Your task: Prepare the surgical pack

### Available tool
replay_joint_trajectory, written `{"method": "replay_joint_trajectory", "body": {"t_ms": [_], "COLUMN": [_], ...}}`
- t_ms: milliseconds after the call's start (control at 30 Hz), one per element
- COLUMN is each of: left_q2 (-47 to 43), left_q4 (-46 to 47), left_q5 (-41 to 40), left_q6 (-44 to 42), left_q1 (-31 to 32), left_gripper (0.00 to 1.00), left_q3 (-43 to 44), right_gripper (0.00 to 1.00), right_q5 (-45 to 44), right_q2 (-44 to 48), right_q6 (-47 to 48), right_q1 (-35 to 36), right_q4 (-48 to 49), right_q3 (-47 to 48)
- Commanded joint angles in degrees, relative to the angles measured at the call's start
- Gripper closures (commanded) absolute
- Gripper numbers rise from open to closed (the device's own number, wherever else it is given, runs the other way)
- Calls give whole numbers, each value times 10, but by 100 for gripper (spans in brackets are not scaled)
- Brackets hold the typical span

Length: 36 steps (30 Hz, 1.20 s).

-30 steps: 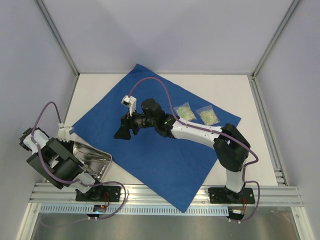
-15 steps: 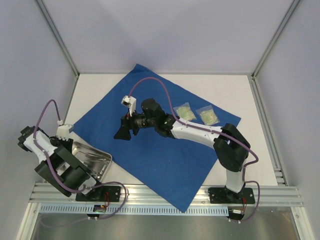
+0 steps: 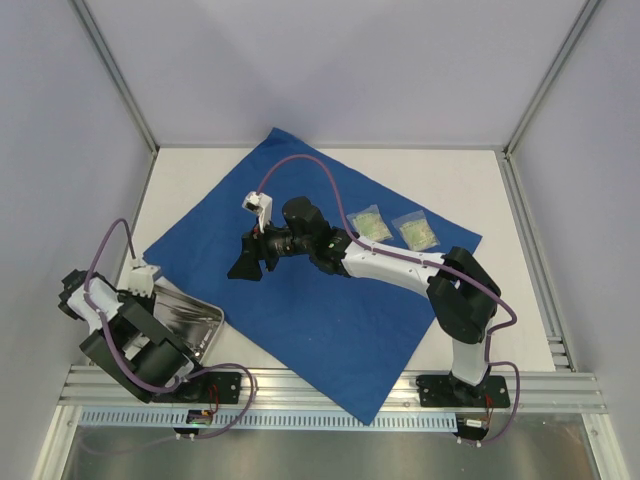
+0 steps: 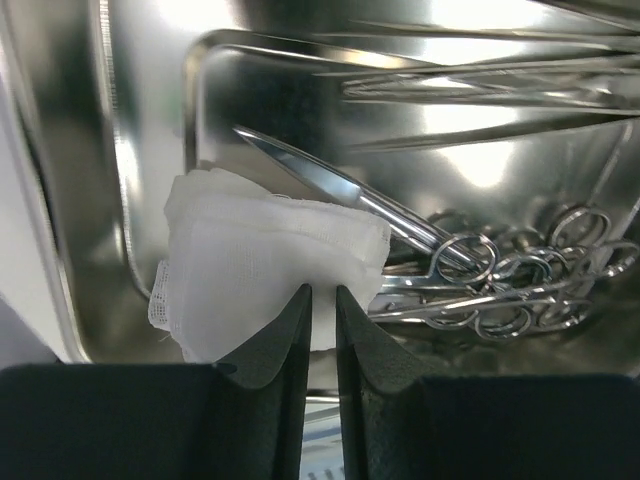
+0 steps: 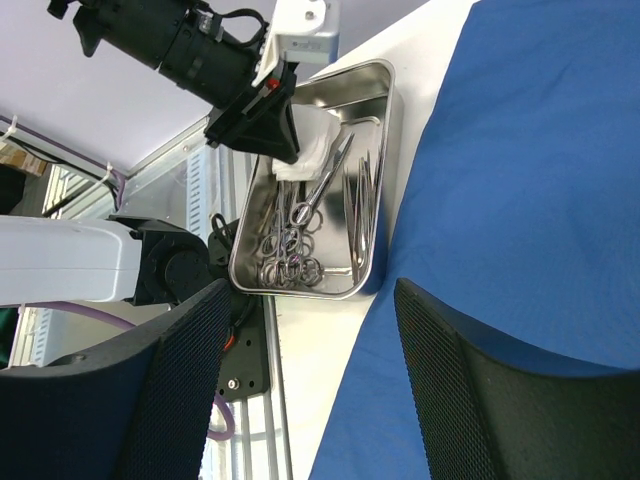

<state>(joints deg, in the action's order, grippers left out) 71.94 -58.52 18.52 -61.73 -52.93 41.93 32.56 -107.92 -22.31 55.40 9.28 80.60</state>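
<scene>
The surgical pack (image 3: pixel 330 320) is a royal-blue drape spread flat across the table, also filling the right of the right wrist view (image 5: pixel 540 150). A steel tray (image 3: pixel 205 322) sits at the drape's near-left edge. Inside it are ringed instruments (image 4: pixel 500 290) and a white gauze pad (image 4: pixel 260 260). My left gripper (image 4: pixel 322 295) reaches into the tray, its jaws pinched on the gauze's near edge. From the right wrist view the gauze (image 5: pixel 312 135) hangs at the left gripper (image 5: pixel 285 140) over the tray's far end. My right gripper (image 3: pixel 242 262) hovers open over the drape's left-middle with nothing between its fingers.
Two small clear packets (image 3: pixel 368 222) (image 3: pixel 415 232) lie on the drape's far right part. Grey walls and aluminium frame posts enclose the table. A slotted rail (image 3: pixel 330 385) runs along the near edge by both arm bases.
My left arm has shifted slightly toward the near edge, staying low in the tray. Its jaws have narrowed onto the gauze. The right arm has not moved.
</scene>
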Motion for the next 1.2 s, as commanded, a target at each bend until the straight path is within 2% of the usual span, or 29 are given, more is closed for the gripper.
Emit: {"method": "replay_joint_trajectory", "body": {"t_ms": [0,367,567,667,767,833,867,1000,1167], "left_q2": [7,21,9,-4,-22,-33,-39,-49,-64], "left_q4": [80,76,13,-19,-48,-66,-73,-104,-128], "left_q5": [-9,-17,27,49,63,70,72,83,102], "left_q6": [49,41,29,22,15,13,11,14,32], "left_q1": [-2,-3,-3,-3,-3,-3,-3,-3,-3], "left_gripper": [77,79,70,62,54,53,51,50,50], "left_q3": [5,8,39,53,64,73,78,93,108], "right_gripper": [31,31,31,31,31,31,31,30,29], "right_q5": [6,0,-60,-108,-189,-221,-243,-279,-292], "right_q2": [4,24,53,78,113,146,158,219,192], "right_q6": [-4,19,45,46,45,36,31,26,101], "right_q1": [-2,-2,-16,-47,-112,-146,-185,-285,-352], "right_q4": [2,-20,-84,-138,-197,-245,-257,-273,-297], "right_q3": [-5,-22,-19,-33,-63,-94,-107,-182,-154]}}
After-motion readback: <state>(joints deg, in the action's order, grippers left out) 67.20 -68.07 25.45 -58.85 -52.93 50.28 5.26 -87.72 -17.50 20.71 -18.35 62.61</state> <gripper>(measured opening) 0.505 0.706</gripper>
